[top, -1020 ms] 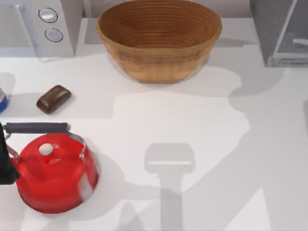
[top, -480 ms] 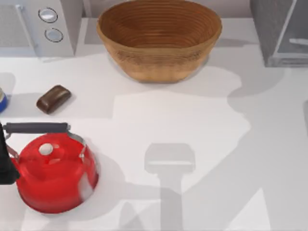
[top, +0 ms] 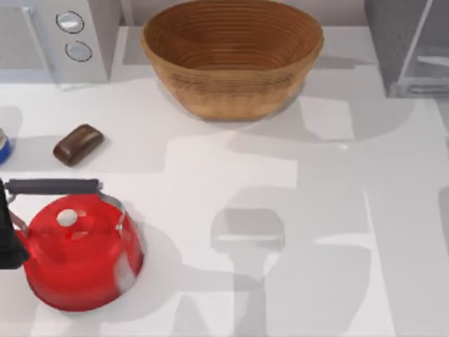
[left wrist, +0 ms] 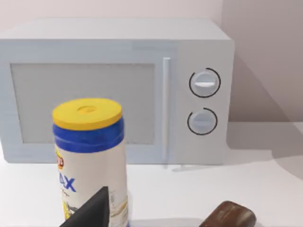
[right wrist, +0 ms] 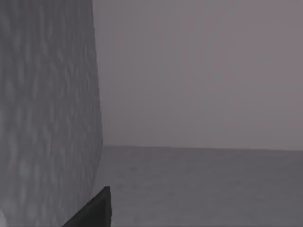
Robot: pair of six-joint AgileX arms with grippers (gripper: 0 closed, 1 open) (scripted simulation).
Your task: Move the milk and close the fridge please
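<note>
End effector of right arm (right wrist: 93, 210) close beside the fridge (top: 410, 49) at the counter's (top: 295, 210) far right corner; spread or pressed together, cannot tell. Likely best: press squarely on the pale door panel, slowly, avoiding a glancing push.

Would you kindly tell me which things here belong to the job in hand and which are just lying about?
Job: grey box-shaped fridge with pale door panel.

Lying about: light-grey microwave; woven brown basket; brown rounded block; red kettle; yellow-lidded blue-and-white canister.
</note>
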